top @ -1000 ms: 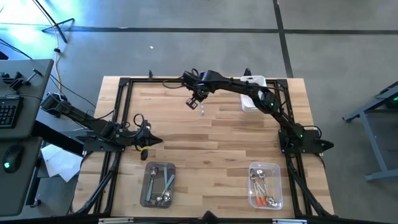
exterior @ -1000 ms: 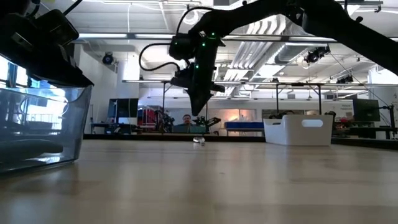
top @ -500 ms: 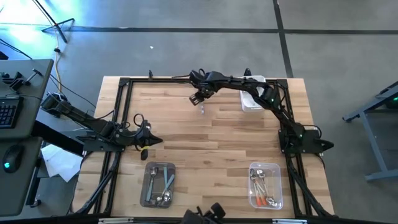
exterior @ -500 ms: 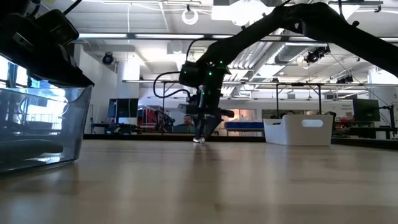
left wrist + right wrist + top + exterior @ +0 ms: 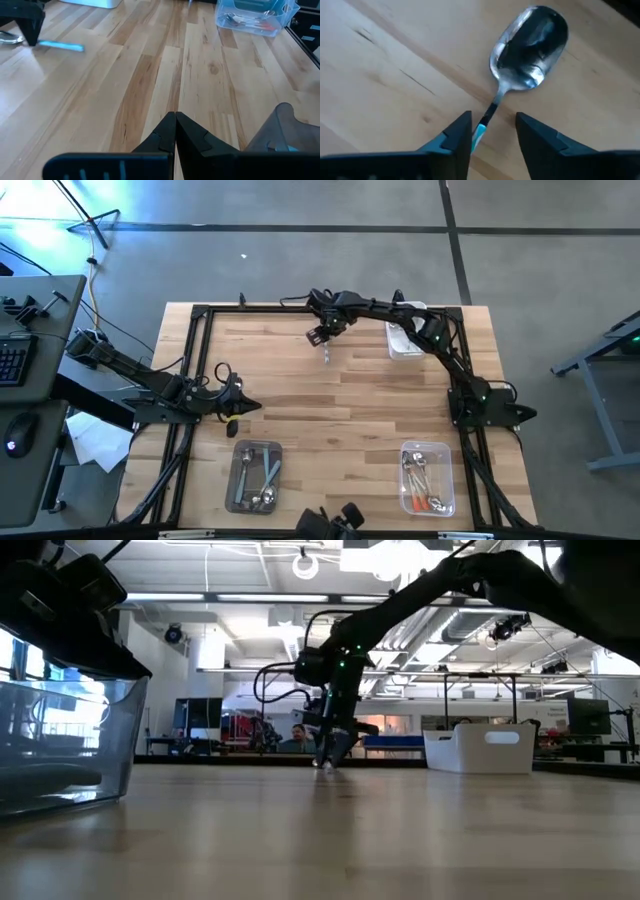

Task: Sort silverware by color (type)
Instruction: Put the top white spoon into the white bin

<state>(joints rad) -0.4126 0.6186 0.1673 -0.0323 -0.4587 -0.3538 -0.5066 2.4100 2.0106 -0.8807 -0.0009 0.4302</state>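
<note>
A light-blue-handled spoon lies flat on the wooden table at the far middle; it also shows in the high view. My right gripper is down at the table over it, open, its fingers on either side of the thin handle just behind the bowl. My left gripper is shut on nothing and hovers at the table's left side. More silverware lies in two clear tubs at the near edge, a left one and a right one. My right gripper comes at the spoon from above, fingers pointing down and set across the handle. The blue handle lies close beside one finger; I cannot tell whether it touches. The spoon rests flat on the table.
A white tub stands at the far right, close beside the right arm. A black frame runs along the table's edges. Bare wood lies between the spoon and the two near tubs.
My right gripper has come down from above the table onto the spoon, shifting slightly toward the far edge. Its fingers, together before, now stand apart. The spoon has stayed where it lay.
</note>
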